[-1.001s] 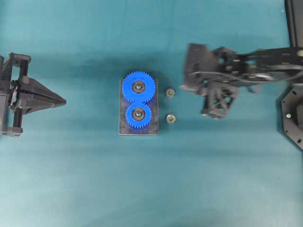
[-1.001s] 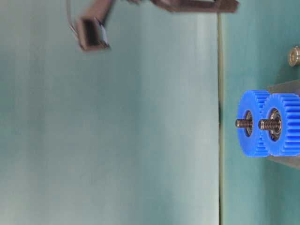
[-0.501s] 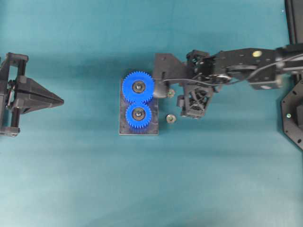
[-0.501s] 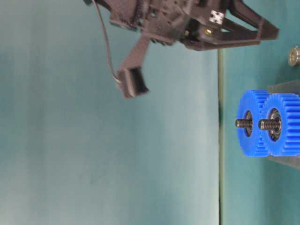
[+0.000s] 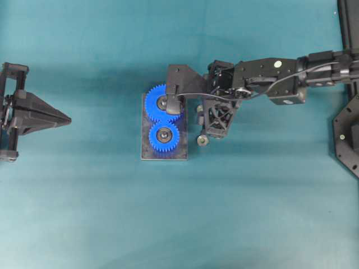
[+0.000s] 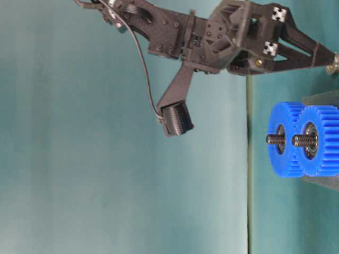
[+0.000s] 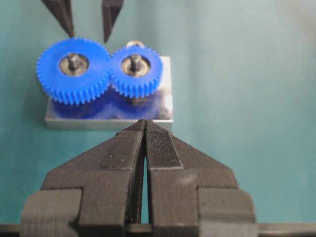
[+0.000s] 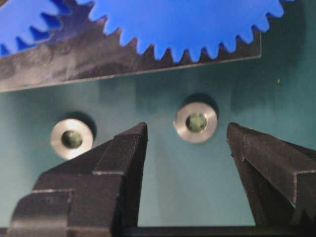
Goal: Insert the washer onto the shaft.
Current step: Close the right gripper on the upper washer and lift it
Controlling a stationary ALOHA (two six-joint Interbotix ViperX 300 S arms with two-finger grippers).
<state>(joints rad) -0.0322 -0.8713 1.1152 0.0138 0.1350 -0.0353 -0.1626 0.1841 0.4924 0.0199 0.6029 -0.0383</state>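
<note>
The teal table (image 5: 252, 213) carries everything, and near its middle lies a dark base plate (image 5: 163, 154) that holds two meshed blue gears (image 5: 164, 120), each turning on an upright threaded shaft (image 6: 274, 139) whose free tip stands clear above the gear, ready to take a part from above. The right arm (image 5: 280, 78) stretches in from the right edge, wrist bent down beside the plate, so that its end effector (image 8: 187, 143) comes at the table nearly from straight above. Its fingers (image 8: 123, 148) stand apart and bracket one washer (image 8: 196, 122) that lies flat on the table just beside the plate; nothing is gripped yet. A second washer (image 8: 72, 138) lies near, outside the fingers. The left end effector (image 7: 144, 148) rests far off at the left, fingers together and empty, pointing toward the gears, apparently waiting.
</note>
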